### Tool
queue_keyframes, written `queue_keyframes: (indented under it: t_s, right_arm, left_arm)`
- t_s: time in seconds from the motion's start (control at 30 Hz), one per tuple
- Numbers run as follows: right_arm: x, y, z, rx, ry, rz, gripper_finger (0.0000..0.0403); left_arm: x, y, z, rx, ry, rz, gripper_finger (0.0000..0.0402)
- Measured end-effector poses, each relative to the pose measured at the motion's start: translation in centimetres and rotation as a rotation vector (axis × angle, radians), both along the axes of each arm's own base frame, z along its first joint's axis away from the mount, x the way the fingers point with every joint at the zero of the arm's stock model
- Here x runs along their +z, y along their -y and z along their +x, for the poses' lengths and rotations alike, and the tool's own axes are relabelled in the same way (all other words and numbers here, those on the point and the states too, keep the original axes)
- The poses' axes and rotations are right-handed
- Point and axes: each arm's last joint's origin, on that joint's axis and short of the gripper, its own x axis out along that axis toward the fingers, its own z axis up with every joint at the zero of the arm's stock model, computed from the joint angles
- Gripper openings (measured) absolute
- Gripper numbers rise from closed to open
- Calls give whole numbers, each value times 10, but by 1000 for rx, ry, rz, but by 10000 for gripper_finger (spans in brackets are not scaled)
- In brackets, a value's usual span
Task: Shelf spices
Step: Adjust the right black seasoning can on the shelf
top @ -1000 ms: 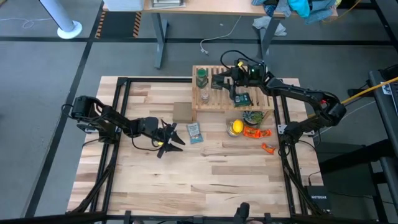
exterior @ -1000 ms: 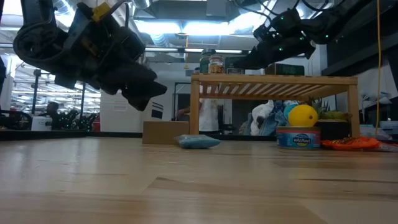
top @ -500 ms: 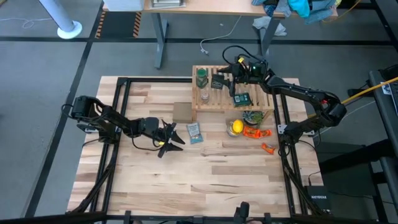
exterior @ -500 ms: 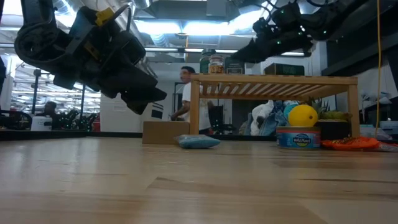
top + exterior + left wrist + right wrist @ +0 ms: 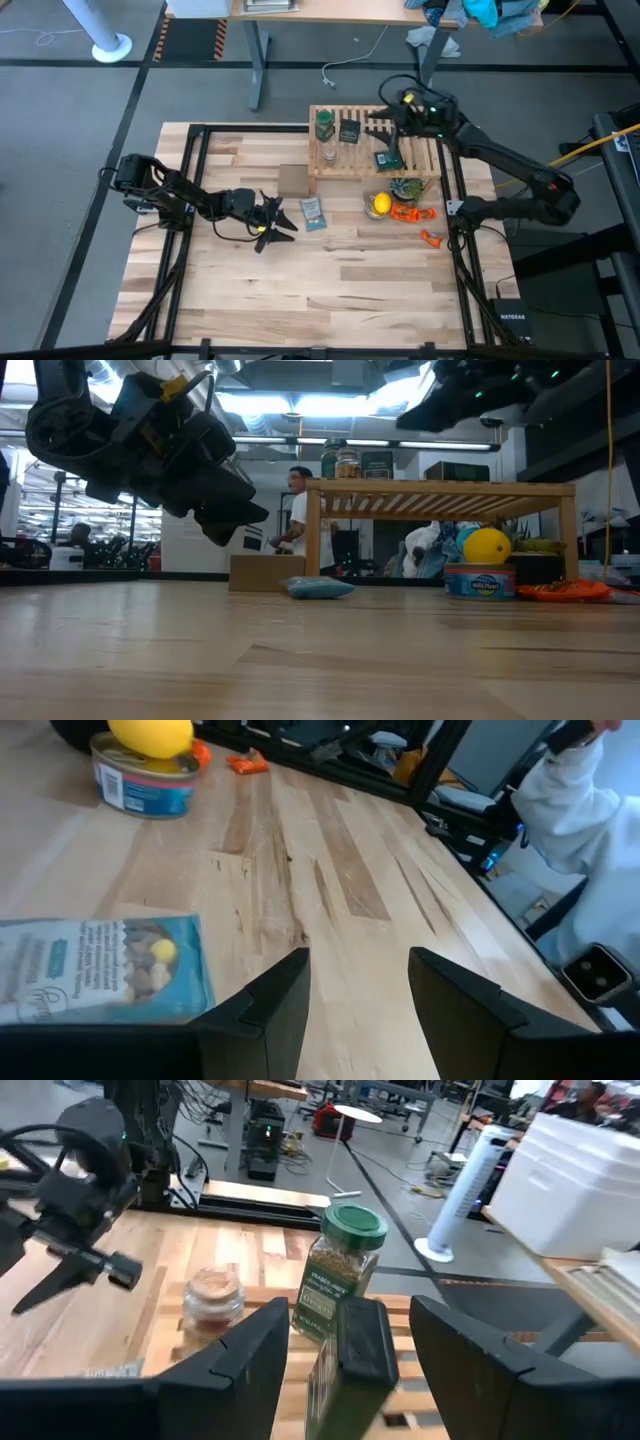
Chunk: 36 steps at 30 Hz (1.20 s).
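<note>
Green-capped bottle [image 5: 335, 1270], pale slatted shelf [image 5: 420, 152], yellow lemon [image 5: 380, 205], seemingly blue-white packet [image 5: 95, 968].

Wooden table [image 5: 340, 290]. Cardboard box [image 5: 292, 180] near centre; blue packet [image 5: 312, 211] at its four o'clock. Lemon [image 5: 380, 205] on a tin [image 5: 479, 580], orange wrapper [image 5: 408, 212] at three o'clock.

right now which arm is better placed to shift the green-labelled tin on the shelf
Right. The right gripper hangs open over the shelf, close to the green-labelled tin. The left gripper hovers open over the table by the blue packet, away from the shelf.
</note>
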Motion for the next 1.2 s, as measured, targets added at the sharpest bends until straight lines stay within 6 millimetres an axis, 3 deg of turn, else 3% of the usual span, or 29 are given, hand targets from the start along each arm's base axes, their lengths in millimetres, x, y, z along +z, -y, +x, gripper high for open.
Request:
queue_keyframes:
  t_s: [0.23,0.37,0.57,0.83,1.2]
  right_arm:
    - [19,-27,-29,-14,-5,-10,216]
    - [14,-37,-40,-13,-81,59,216]
    - [8,-44,-48,-6,-152,92,216]
    - [-6,-46,-58,-166,-333,152,214]
    - [4,-63,-83,-322,-354,62,115]
  left_arm:
    - [1,3,2,135,1,3,164]
    - [10,15,11,115,35,8,164]
    - [30,42,31,-9,124,161,164]
    - [38,56,42,-38,97,221,164]
    - [41,55,44,6,116,252,164]
